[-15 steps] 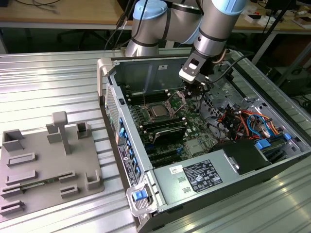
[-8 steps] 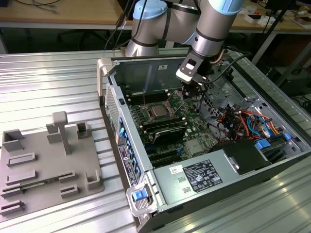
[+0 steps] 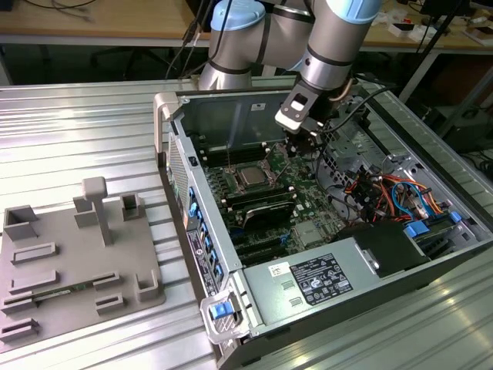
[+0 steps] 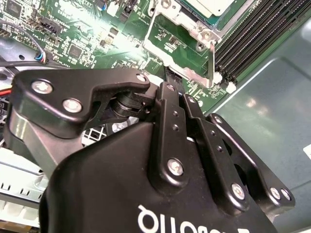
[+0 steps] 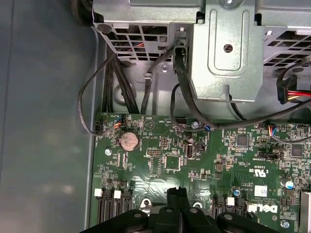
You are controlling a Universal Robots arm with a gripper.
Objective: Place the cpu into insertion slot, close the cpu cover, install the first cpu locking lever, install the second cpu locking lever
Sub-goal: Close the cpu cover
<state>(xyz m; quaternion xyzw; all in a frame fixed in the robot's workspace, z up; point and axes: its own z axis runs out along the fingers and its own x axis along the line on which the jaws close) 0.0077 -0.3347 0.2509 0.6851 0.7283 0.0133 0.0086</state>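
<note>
The cpu point(image 3: 253, 176) sits in its socket with the cover point(image 4: 192, 25) open, so your gripper point(image 5: 179, 193) — fingers pressed together, nothing visibly held — hangs at the cover's edge, probably to lock it down.

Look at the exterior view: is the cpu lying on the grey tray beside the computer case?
No, the cpu sits on the motherboard inside the case.

Pale glare streaks a ribbed silver aluminium worktable point(image 3: 77, 131) that spans the workshop foreground in the exterior view. Behind it runs a long tan wooden desk point(image 3: 92, 19), deep shadow beneath it and black cables point(image 3: 189, 38) hanging at its edge. A slanted grey metal leg point(image 3: 427, 65) stands toward the exterior view's right.
</note>
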